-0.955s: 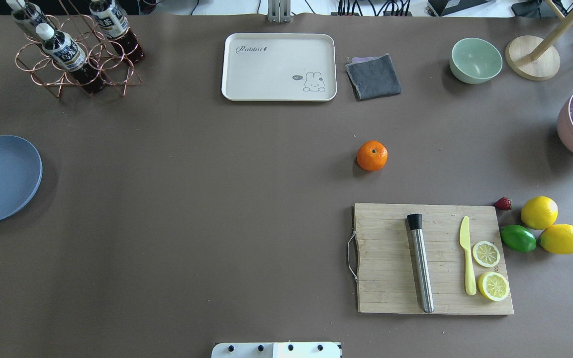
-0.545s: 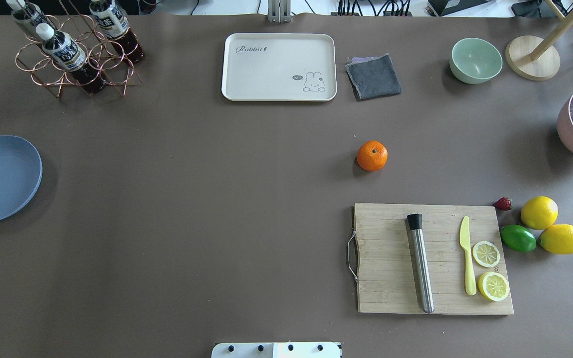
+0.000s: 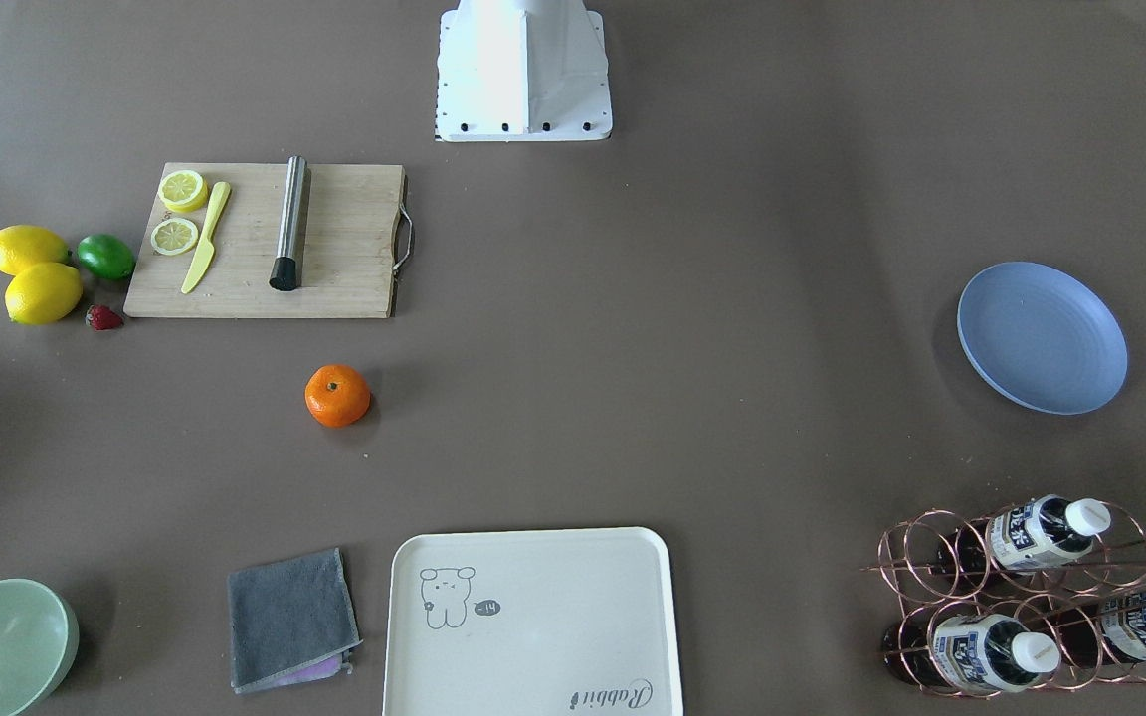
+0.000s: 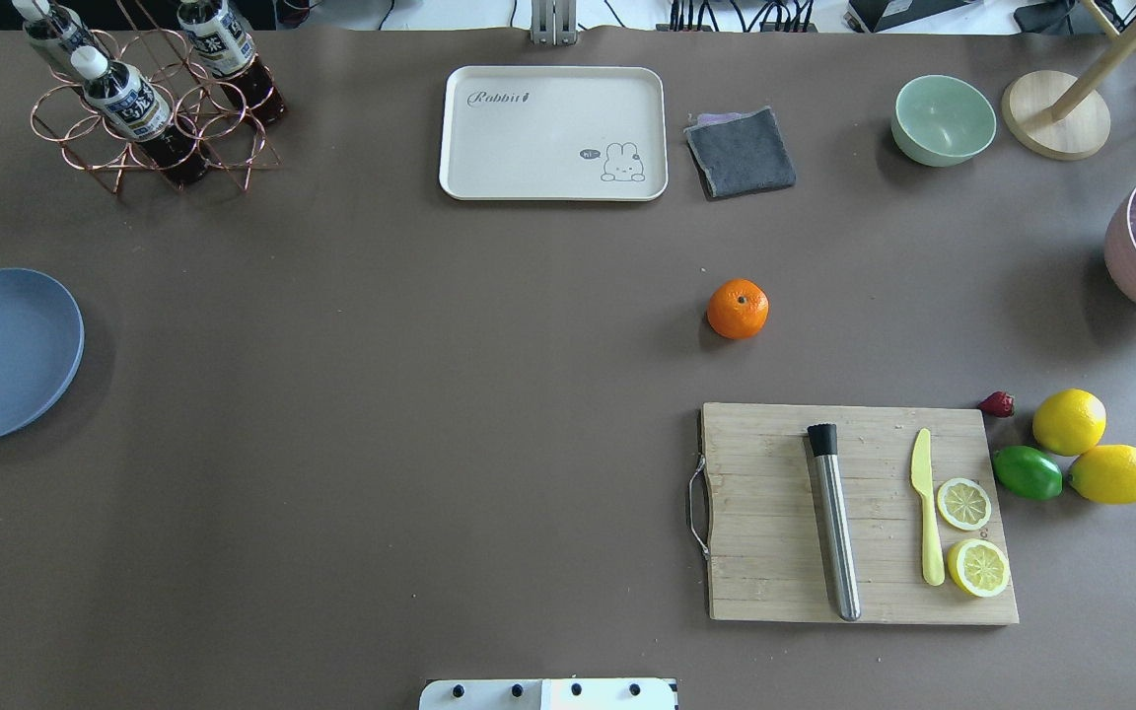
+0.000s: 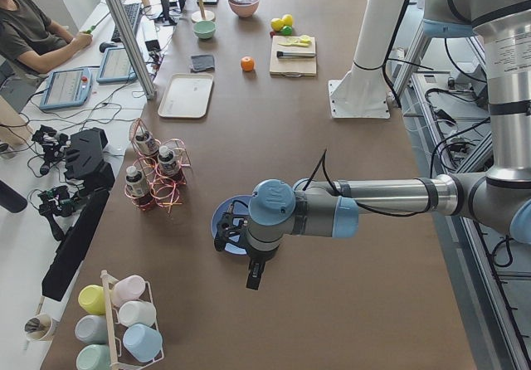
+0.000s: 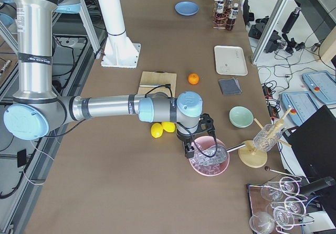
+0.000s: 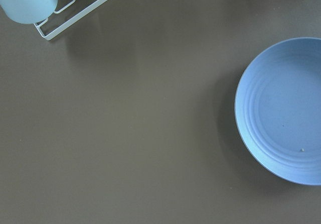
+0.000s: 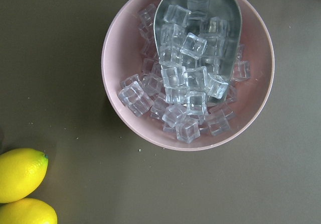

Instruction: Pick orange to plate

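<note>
step: reach for the orange (image 4: 738,309). It looks unstarted, since nothing sits on the plate (image 4: 6,355).
orange: alone on the bare table (image 4: 430,444), right of centre in the overhead view, stem dimple up. It lies between the grey cloth (image 4: 741,151) above and the cutting board (image 4: 859,513) below, touching neither.
plate: far left edge of the overhead view, well apart from the orange.
right hand: right hand (image 6: 195,139) hangs over the pink ice bowl (image 8: 188,66), lower centre of the right side view. It is released.
left hand: left hand (image 5: 235,236) hangs by the plate, centre of the left side view. It is released too.
orange vs hands: well apart from both. It is nearer the right hand, up-frame of it past the lemons (image 6: 156,131). Neither wrist camera shows it.
how to: you probably want the right arm. Spread the jaws wide before descent, come straight down, and put one jaw each side of the widest part. The orange is round and will likely roll if nudged, so close centred and gently.
watch: the carry across to the plate is long. You may need a reach-across or a pass to the left hand.
</note>
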Motion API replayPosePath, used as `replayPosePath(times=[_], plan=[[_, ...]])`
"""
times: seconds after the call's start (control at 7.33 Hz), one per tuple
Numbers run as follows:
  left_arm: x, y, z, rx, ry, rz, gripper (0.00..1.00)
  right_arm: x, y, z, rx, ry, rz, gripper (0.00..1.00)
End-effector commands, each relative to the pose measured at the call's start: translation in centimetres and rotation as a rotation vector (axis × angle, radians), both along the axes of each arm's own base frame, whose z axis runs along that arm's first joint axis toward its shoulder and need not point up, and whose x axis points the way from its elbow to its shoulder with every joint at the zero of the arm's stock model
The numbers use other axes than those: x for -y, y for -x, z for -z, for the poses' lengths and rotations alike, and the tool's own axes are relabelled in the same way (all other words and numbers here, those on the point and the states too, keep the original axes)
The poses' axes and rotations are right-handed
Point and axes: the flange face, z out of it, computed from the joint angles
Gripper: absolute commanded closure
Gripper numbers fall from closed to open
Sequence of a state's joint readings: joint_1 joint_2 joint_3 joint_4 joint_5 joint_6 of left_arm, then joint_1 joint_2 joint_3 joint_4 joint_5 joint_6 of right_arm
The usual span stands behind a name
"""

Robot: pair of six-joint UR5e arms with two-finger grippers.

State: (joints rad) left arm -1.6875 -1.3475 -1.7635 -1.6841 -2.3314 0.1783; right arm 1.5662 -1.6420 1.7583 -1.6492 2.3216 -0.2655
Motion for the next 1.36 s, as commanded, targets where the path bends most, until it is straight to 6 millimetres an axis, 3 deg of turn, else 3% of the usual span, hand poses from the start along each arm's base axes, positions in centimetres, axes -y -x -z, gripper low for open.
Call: replayPosePath(times=[0.0,1.23], plan=[[-0.02,-0.12,0.11,-0.015,-0.001,0.0,0.02,-0.03,0.0,0.09,-0.001,-0.002,0.0,0.0],[-0.02,-0.45,0.53,-0.059,0.017,0.024,0.02,-0.45,0.02,-0.52,0.002,0.011,-0.001,0.0]])
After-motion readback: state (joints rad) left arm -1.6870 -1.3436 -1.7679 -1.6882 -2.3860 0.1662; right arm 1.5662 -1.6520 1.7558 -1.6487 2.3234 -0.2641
